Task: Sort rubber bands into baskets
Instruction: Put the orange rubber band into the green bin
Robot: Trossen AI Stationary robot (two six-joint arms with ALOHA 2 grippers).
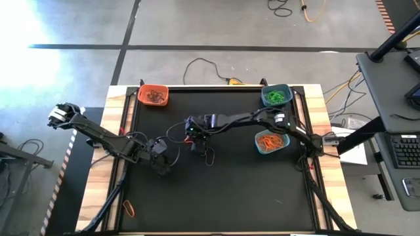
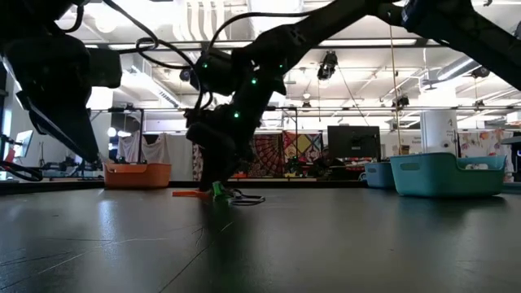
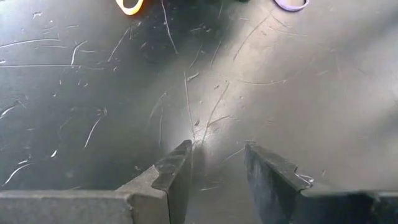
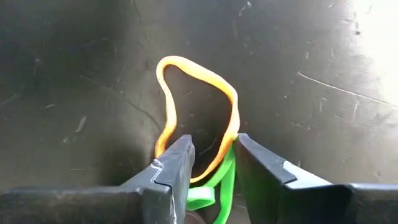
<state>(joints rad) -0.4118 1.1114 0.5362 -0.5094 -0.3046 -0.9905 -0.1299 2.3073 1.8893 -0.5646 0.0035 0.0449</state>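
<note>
My right gripper (image 1: 197, 143) is down at the black mat near the table's middle, fingers a little apart. In the right wrist view an orange rubber band (image 4: 186, 81) and a green rubber band (image 4: 219, 183) lie on the mat, and their near ends reach in between the fingers (image 4: 214, 155). A dark rubber band (image 1: 210, 156) lies just beside them. My left gripper (image 1: 161, 165) hovers low over bare mat to the left, slightly open and empty (image 3: 217, 158). The orange basket (image 1: 153, 96) holds dark bands, the teal basket (image 1: 276, 96) green ones, the blue basket (image 1: 271, 141) orange ones. My right gripper comes from above, pointing down, with one finger on each side of the two bands' near ends. The orange band's strands (image 4: 233, 134) run along the fingers' inner edges and the green band (image 4: 214, 193) sits in the gap. The orange band lies flat on the mat; the green one stands partly raised off it. Whether the fingers pinch them, I cannot tell.
A loose orange band (image 1: 130, 208) lies on the black mat at the near left. In the left wrist view an orange band (image 3: 129, 5) and a light purple band (image 3: 290, 4) lie ahead of my left gripper. Cables run along the table's sides.
</note>
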